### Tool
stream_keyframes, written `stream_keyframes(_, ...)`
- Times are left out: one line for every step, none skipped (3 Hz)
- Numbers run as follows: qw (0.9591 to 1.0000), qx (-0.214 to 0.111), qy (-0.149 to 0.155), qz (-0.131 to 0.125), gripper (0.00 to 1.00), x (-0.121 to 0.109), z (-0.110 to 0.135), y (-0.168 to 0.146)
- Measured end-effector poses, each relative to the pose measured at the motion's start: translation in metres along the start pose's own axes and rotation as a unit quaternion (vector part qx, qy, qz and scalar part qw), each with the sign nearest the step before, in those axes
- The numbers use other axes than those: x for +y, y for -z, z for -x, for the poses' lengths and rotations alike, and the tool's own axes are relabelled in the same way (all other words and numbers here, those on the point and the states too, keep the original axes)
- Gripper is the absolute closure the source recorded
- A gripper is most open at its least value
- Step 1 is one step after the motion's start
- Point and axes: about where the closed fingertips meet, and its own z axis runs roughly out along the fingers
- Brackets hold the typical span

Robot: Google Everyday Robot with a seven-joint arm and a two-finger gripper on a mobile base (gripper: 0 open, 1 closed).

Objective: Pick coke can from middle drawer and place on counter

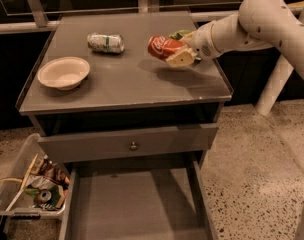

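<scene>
- A small red coke can with white script lettering is held in the air over the right half of a large flat grey counter, the top of a cabinet.
- The can lies on its side. Its long axis runs roughly left to right and dips a little toward the right. 1 end points left toward the middle of the counter, and the other end is hidden in the grip.
- The can's shadow falls on the counter just below it and to its right, so the can looks clear of the surface.
- The robot's 2-finger gripper is clamped on the right part of the can. 1 cream-coloured finger is on the near side of the can and the other is on its far side.
- A thick white robot arm reaches in from the upper right.
- A silver-and-green can lies on its side toward the back left of the counter, well apart from the red can.
- A shallow off-white bowl sits upright near the counter's left edge.
- Under the counter is a closed grey drawer front with a small round knob.
- Below that, a wide shallow grey middle drawer is pulled out, showing its plain flat floor.
- A clear plastic bin holding mixed clutter sits on the speckled floor at the lower left, beside the open drawer.
</scene>
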Motion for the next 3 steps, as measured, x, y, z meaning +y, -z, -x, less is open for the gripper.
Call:
stream_keyframes(0.9992, 0.027, 0.009, 0.027, 1.00, 0.012, -0.007, -0.018)
stream_keyframes(0.9969, 0.042, 0.021, 0.063, 1.00, 0.033, -0.011, -0.036)
stream_keyframes(0.9936, 0.046, 0.033, 0.098, 1.00, 0.055, -0.010, -0.048)
